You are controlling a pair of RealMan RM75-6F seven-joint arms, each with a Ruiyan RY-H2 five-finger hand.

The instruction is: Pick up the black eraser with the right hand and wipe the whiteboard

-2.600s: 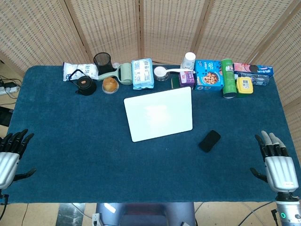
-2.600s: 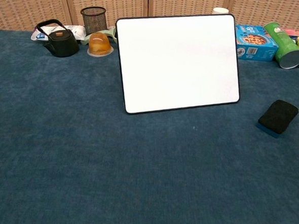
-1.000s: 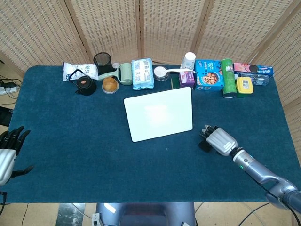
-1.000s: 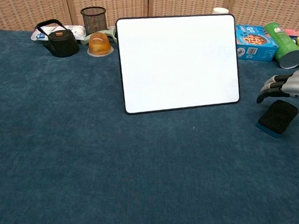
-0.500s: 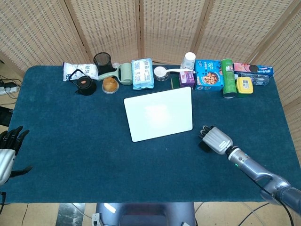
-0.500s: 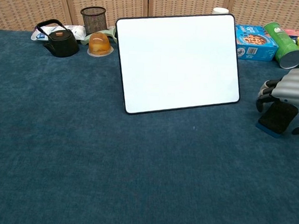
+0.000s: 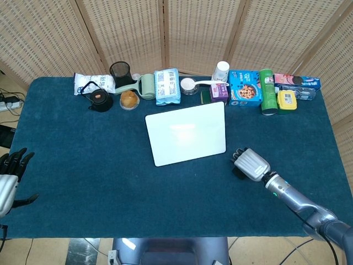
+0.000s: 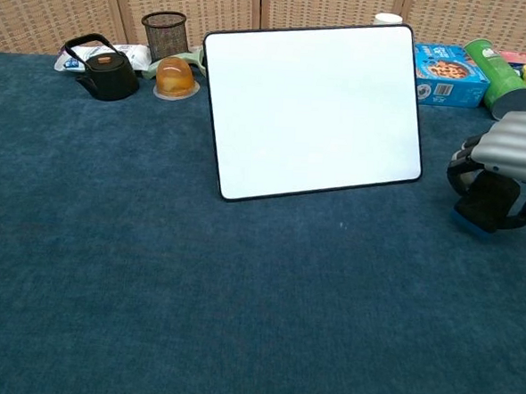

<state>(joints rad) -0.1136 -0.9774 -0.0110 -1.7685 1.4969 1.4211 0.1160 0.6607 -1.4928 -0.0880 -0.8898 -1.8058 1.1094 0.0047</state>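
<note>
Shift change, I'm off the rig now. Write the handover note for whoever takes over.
Right hand: down over the black eraser, fingers curled around it; a firm grip cannot be confirmed, and the eraser is not lifted off the blue cloth.
Left hand: open, idle at the table's near left edge.
Whiteboard: propped mid-table, left of the eraser, surface looks clean.
Done: reach to eraser.
Left: secure grip, lift, wipe the board.

No legible text; print on blue box (image 7: 245,88) too small, probably cookies.
</note>
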